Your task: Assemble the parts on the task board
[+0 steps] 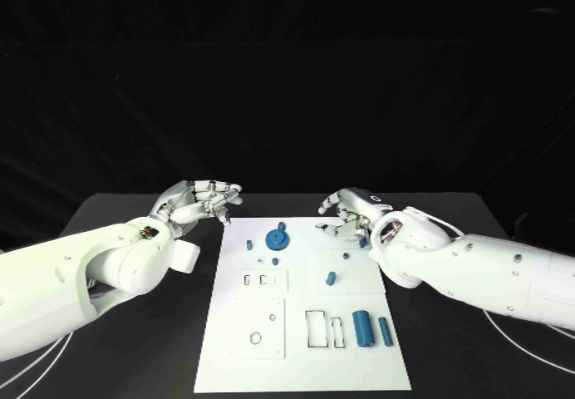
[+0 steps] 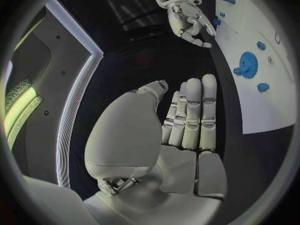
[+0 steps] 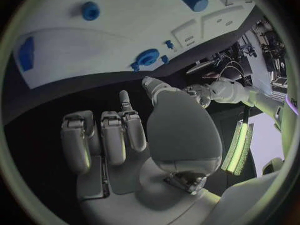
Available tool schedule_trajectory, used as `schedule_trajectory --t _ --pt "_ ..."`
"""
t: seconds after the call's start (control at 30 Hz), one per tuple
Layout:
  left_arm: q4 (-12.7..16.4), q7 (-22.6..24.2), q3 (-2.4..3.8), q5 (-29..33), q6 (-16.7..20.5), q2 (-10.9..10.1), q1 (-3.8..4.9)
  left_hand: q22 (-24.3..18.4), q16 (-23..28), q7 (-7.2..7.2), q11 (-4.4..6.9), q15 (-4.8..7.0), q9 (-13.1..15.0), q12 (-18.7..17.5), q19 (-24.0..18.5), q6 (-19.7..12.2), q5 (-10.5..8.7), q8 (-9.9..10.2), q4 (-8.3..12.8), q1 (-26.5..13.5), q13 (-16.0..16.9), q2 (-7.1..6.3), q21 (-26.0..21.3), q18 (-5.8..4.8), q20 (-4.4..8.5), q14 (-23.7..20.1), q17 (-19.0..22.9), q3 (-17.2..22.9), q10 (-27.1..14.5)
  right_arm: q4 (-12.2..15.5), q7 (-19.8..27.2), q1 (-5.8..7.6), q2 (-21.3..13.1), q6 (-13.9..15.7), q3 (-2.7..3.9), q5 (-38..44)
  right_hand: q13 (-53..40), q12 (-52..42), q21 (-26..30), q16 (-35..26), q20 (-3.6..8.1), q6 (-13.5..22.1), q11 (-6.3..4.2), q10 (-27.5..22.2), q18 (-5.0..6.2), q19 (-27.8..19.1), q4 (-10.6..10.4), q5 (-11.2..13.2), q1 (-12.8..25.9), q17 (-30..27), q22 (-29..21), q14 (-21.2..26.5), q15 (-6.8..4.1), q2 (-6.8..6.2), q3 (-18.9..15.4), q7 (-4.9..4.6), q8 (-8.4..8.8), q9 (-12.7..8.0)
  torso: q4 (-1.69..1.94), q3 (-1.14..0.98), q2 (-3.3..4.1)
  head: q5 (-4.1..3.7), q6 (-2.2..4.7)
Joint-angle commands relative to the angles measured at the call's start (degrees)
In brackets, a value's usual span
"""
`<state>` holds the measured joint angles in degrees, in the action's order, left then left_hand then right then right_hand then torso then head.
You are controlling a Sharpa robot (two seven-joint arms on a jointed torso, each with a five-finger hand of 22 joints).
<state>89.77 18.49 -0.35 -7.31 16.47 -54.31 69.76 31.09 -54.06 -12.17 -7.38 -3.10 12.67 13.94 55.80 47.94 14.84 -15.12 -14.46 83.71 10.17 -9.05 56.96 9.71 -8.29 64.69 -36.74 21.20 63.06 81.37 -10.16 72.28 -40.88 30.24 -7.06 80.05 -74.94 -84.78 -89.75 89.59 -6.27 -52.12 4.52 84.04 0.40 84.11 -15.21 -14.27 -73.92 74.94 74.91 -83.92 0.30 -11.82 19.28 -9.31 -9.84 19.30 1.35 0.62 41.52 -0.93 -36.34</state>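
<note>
Both hands, left hand [image 1: 201, 199] and right hand [image 1: 350, 210], are hovering empty, fingers apart; blue gear [image 1: 277, 240] is looking light, rigid, best pinched at its rim

A robotics lab: a matte black table [image 1: 144, 332] backed by black curtains [image 1: 287, 91], with cluttered equipment racks and cables [image 3: 240, 60] at the room's edge

Matt white task board [image 1: 240, 366] carries smooth blue plastic-looking parts [image 1: 362, 328] on a matt black table [image 1: 144, 349].
</note>
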Motion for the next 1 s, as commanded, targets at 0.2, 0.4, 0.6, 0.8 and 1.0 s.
schedule_trajectory --t 0.2,0.4,0.6,0.8,1.0 --pt "0.13 0.30 0.04 -0.08 -1.33 0.12 0.11 0.10 0.22 0.07 0.01 0.18 0.07 0.19 -0.43 -0.32 -0.09 -0.23 0.02 0.51 0.01 -0.22 0.35 0.88 -0.11 -0.37 0.10 0.30 -0.26 0.98 12.15 1.21 -7.73 -9.77 0.07 -12.18 -10.02 0.82 -0.25 0.26 -0.09 -0.46 -0.07 0.84 -0.40 5.89 3.29 2.37 -5.91 14.50 15.09 -5.95 -0.06 -1.41 0.82 0.13 0.29 -0.13 -0.97 -0.41 -0.39 -0.34 -0.13" --pt "0.15 0.30 0.04 -0.07 -1.50 0.22 0.09 0.10 0.22 0.07 0.01 0.18 0.07 0.19 -0.44 -0.32 -0.10 -0.23 0.05 0.51 0.01 -0.27 0.36 0.88 -0.11 -0.37 0.11 0.33 -0.26 -0.25 13.57 0.50 -10.79 -11.25 0.03 -12.02 -9.93 0.94 -0.25 0.36 0.01 -0.34 -0.09 0.75 -0.40 5.89 3.82 2.48 -6.88 14.87 15.09 -6.03 -0.13 -1.95 0.77 0.12 0.43 -0.20 -1.03 -0.54 -0.34 -0.34 -0.41" --pt "0.14 0.29 0.03 -0.07 -1.59 0.22 0.08 0.10 0.22 0.07 0.01 0.18 0.07 0.19 -0.44 -0.32 -0.10 -0.23 0.05 0.51 0.01 -0.27 0.36 0.88 -0.11 -0.37 0.11 0.33 -0.26 -1.25 14.01 -0.67 -11.93 -11.66 0.02 -11.33 -9.87 1.01 -0.25 0.36 0.01 -0.14 -0.06 0.69 -0.40 5.89 3.89 2.44 -7.03 14.90 15.09 -6.04 -0.10 -2.13 0.69 0.07 0.56 -0.25 -1.02 -0.54 -0.33 -0.31 -0.80" --pt "0.05 0.30 0.03 -0.07 -1.58 0.18 0.07 0.11 0.23 0.07 0.00 0.17 0.07 0.21 -0.46 -0.32 -0.13 -0.23 0.11 0.51 0.01 -0.38 0.39 0.88 -0.12 -0.38 0.14 0.42 -0.27 -2.15 13.61 -1.94 -11.78 -10.85 0.02 -10.70 -9.87 1.01 -0.25 0.41 0.01 -0.02 -0.04 0.69 -0.40 5.89 3.95 2.36 -7.16 15.06 15.09 -6.08 -0.08 -2.24 0.63 0.04 0.65 -0.29 -1.01 -0.41 -0.38 -0.11 -1.08" --pt "0.04 0.30 0.03 -0.07 -1.68 0.20 0.07 0.11 0.23 0.07 0.00 0.17 0.07 0.21 -0.46 -0.32 -0.13 -0.23 0.11 0.51 0.01 -0.38 0.39 0.88 -0.12 -0.38 0.14 0.42 -0.27 -3.74 11.75 -2.53 -10.52 -9.98 0.02 -10.77 -9.91 0.96 -0.25 0.41 -0.02 0.06 0.01 0.74 -0.40 5.89 3.83 2.21 -7.03 15.06 15.09 -6.08 -0.02 -2.33 0.47 -0.03 0.71 -0.31 -0.85 -0.32 -0.42 -0.20 -1.38"
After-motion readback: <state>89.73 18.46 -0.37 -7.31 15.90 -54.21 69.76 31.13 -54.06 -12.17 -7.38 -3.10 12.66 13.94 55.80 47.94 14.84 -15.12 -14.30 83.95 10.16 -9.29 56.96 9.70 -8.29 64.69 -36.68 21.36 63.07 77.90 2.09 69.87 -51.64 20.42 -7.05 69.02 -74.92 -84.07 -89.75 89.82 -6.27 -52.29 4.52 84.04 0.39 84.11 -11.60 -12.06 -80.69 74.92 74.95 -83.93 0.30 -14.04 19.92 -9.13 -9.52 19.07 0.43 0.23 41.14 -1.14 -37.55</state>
